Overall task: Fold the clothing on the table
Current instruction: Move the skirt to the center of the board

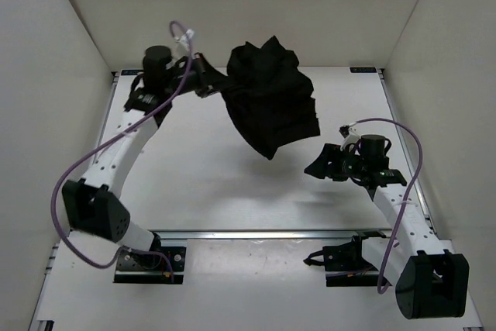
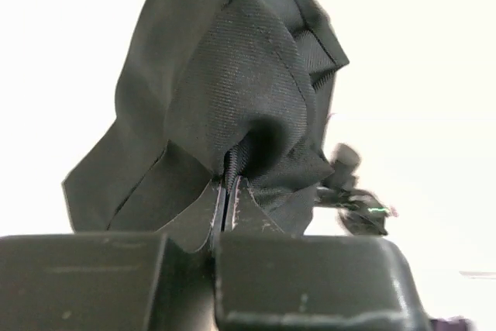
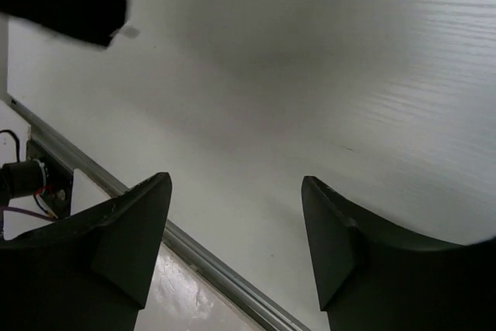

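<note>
Over the white worktop (image 1: 217, 187), my left hand (image 1: 208, 77) is pinching the clothing (image 1: 271, 106), which is hanging bunched in mid-air. My right hand (image 1: 320, 167) is gaping empty. I'm judging no fold made yet.

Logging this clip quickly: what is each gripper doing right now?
Left gripper: shut on the clothing.
Right gripper: open, holding nothing.

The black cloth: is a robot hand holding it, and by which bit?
Yes. The left hand pinches the clothing at a bunched-up fold of its fabric. The right hand is open and holds nothing.
</note>
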### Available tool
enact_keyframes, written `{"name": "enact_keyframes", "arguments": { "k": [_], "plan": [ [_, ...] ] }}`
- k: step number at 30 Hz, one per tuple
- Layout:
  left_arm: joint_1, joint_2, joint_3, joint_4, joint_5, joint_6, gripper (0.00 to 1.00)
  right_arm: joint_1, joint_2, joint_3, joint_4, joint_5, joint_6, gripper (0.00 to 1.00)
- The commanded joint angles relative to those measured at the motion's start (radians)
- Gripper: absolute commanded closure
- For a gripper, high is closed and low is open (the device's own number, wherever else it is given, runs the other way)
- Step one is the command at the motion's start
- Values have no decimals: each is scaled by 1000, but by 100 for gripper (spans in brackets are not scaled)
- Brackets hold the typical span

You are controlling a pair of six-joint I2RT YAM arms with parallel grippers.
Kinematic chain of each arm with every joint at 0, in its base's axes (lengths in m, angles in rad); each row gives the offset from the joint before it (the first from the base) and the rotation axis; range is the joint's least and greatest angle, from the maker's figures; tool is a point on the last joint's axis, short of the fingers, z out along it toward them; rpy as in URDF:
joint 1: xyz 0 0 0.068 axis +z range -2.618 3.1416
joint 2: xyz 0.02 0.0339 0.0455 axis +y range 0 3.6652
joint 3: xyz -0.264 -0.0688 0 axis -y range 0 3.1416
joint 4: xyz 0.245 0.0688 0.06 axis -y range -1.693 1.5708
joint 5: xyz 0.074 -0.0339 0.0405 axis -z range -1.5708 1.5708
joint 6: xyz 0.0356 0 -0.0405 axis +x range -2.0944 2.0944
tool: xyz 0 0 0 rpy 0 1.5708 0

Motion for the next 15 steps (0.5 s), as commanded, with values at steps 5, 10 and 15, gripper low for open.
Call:
{"name": "enact_keyframes", "arguments": {
  "k": [5,10,15],
  "plan": [
    [244,-7,-442,599,269,-639,93,-11,49,79,30,80,-37,33],
    [242,131,-493,500,312,-608,84,20,78,127,24,119,-43,33],
    [248,156,-503,295,248,-414,60,107,106,122,49,168,-36,31]
  ]
}}
